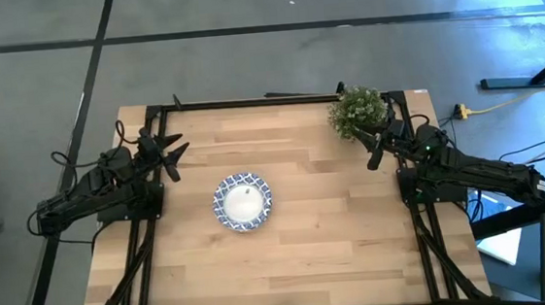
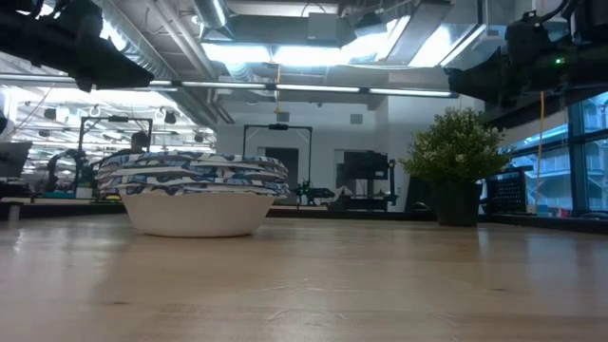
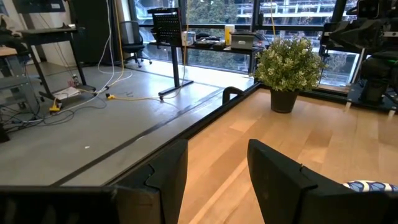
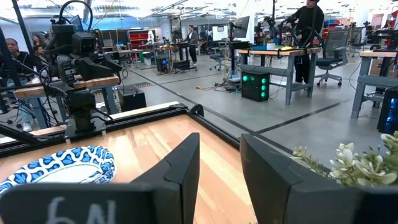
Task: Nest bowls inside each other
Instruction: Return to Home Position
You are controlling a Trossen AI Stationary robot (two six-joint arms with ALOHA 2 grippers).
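I have one stack of bowls (image 1: pixel 242 202) on the table (image 1: pixel 320 256). It is well apart from the potted plant (image 1: pixel 357 113), which stands at a corner on the right arm's side, and it lies much nearer the table's middle than the plant does. In the low view the stack (image 2: pixel 193 193) sits upright and level, with several blue-and-white rims layered tightly above a single white bowl wall. I can't count the rims with certainty. The plant (image 2: pixel 458 161) stands off to one side of it with bare wood between them.

The left gripper (image 1: pixel 177 158) hangs at the table's edge across from the plant, farther from it than the bowls are. Its wrist view shows the two dark fingers (image 3: pixel 168 177) parted with a clear gap and nothing between them, facing the plant (image 3: pixel 287 65). A sliver of patterned rim (image 3: pixel 373 185) shows past one finger.

The right gripper (image 1: pixel 370 153) sits just beside the plant, close to its leaves, and I can't tell whether they touch. Its fingers (image 4: pixel 180 168) are parted less wide and it grips nothing. The plant's leaves (image 4: pixel 360 165) show close by one finger, and the bowls (image 4: pixel 59 169) lie farther off across the wood.
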